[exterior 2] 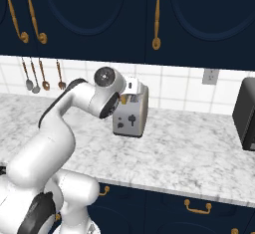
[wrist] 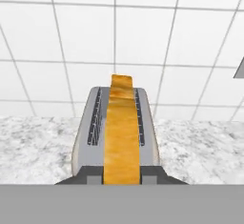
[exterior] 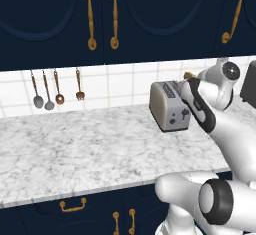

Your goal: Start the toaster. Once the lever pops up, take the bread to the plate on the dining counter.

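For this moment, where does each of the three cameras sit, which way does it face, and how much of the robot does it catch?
Left base view: behind the arm on its left, looking forward and down at the marble counter and toaster; arm rises from lower right.
Right base view: behind on the right, same counter, toaster's end face with its lever; arm rises from lower left.
Hand view: on the hand, looking along the toaster's top toward the tiled wall, the bread running up the middle, held in the shut pincer.
Shared: all three show the toaster.

One toaster [exterior: 170, 105], one bread [wrist: 122, 137], four hanging utensils [exterior: 48, 90]
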You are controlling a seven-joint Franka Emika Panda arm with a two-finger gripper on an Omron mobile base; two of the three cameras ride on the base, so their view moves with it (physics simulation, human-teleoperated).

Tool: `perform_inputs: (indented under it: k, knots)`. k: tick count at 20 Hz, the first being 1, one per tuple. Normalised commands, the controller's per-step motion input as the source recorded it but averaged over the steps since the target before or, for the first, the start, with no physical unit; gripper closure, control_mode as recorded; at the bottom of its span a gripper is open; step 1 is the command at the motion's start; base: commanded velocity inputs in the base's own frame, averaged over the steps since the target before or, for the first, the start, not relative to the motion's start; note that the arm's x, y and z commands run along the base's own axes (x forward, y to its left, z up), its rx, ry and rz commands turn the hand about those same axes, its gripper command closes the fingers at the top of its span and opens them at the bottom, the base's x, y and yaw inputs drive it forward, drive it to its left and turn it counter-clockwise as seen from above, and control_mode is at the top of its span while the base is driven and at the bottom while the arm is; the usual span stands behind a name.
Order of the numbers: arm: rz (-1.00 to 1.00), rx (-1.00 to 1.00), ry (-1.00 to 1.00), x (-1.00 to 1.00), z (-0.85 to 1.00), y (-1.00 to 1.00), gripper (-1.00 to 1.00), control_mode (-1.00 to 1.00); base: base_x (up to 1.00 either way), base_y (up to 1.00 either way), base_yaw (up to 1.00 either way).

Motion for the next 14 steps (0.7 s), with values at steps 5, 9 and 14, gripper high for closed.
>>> perform_inputs:
  k: [5, 9, 14]
  knots:
    - [-0.01, 0.00, 0.01, -1.00, 0.33, 0.17, 1.00, -1.00, 0.00, 0.00, 0.00]
    - [-0.02, 0.00, 0.02, -1.00, 0.28, 0.43, 1.00, -1.00, 0.00, 0.00, 0.00]
    - [-0.01, 0.00, 0.01, -1.00, 0.26, 0.50, 1.00, -1.00, 0.00, 0.00, 0.00]
